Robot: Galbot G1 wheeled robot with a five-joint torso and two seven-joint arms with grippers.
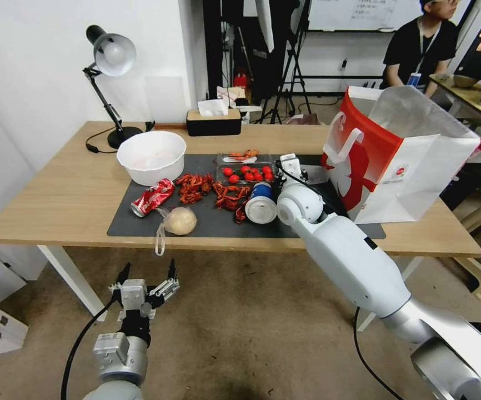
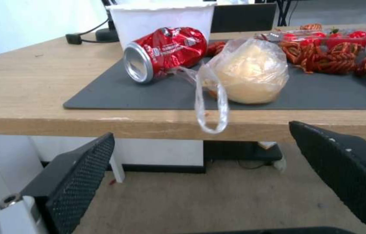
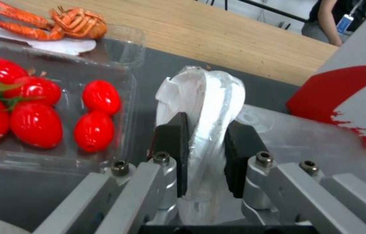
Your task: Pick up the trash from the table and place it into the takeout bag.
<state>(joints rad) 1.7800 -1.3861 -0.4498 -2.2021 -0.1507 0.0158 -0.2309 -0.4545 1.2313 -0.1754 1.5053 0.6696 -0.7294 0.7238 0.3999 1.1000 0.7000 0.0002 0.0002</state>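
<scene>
Right gripper (image 3: pixel 204 156) clamped on a crumpled clear plastic piece (image 3: pixel 204 97), on the dark mat (image 3: pixel 157 68) between tomato container (image 3: pixel 53 107) and takeout bag (image 1: pixel 396 161); what the plastic is, unclear. Left gripper (image 1: pixel 147 273) spread wide, empty, below the table (image 1: pixel 57 200) edge.

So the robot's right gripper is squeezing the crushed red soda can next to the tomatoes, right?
Not quite. The right gripper is squeezing a crumpled clear plastic wrapper, not the can. It is next to the tomatoes, as the right wrist view shows. The crushed red soda can lies untouched on the mat by the white bowl.
</scene>
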